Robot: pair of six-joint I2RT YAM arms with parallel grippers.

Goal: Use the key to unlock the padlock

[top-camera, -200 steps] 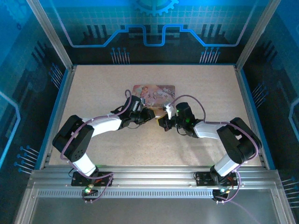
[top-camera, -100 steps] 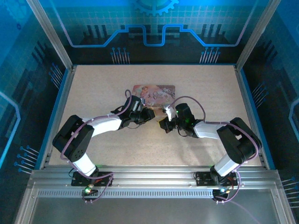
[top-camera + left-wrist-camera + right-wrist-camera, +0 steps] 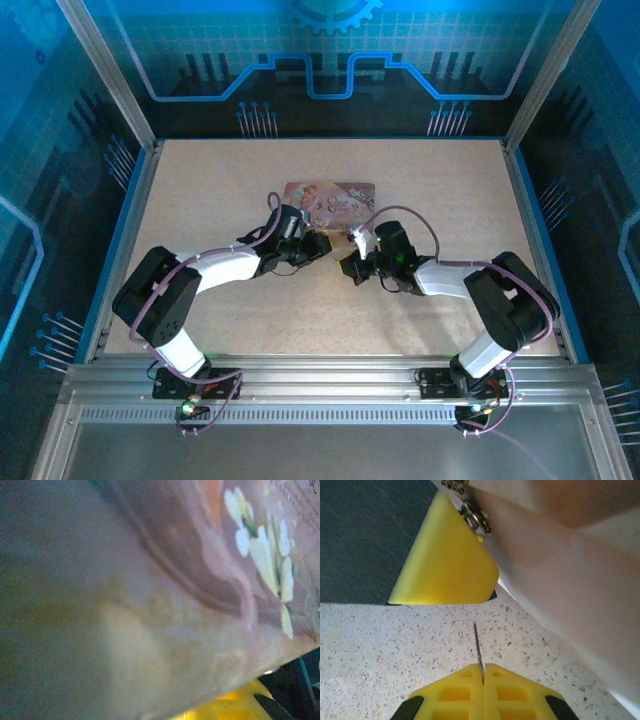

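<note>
Hardly anything moves since a moment ago. Our right end effector (image 3: 483,671) pinches the key (image 3: 477,645) tight, its tip pointing at our left end effector, ready to unlock. Our left end effector (image 3: 316,244) seems to steady the tin; we cannot tell if it grips.

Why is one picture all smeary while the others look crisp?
Left wrist: too close to the pink box, so out of focus. Right wrist: right gripper and key sharp, box soft. Top external: crisp, evenly lit.
</note>
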